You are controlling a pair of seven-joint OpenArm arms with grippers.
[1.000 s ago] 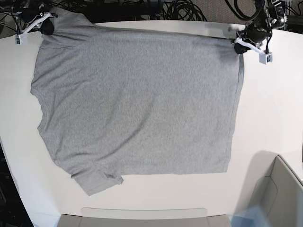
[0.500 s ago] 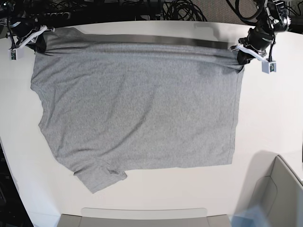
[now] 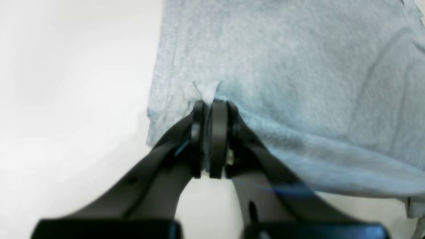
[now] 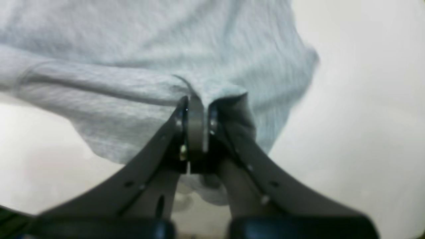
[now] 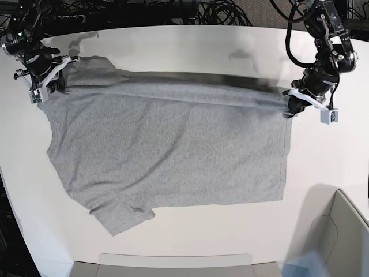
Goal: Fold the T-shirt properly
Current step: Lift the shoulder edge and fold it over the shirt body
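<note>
The T-shirt [image 5: 167,150] lay plain side up across the white table [image 5: 190,43], its near part flat and its far edge lifted off the surface in a taut band strung between the two arms. The left gripper [image 5: 290,108], at the right of the base view, was clenched on one far corner of the cloth; its wrist view showed the black jaws pressed together with a small pucker of grey fabric [image 3: 207,91] pinched between them, the rest of the shirt spreading away beyond. The right gripper [image 5: 53,78], at the left of the base view, was clamped the same way on the other far corner — its own wrist view showed the jaws closed on a bunched fold, with cloth draping down on both sides of the fingers [image 4: 196,129]. A dark shadow ran along the table under the raised edge. One short sleeve [image 5: 121,216] lay crumpled at the near left of the shirt, its hem partly turned over. A grey bin [image 5: 337,236] stood at the near right corner, apart from the shirt — another grey edge [image 5: 173,264] ran along the bottom of the base view.
</note>
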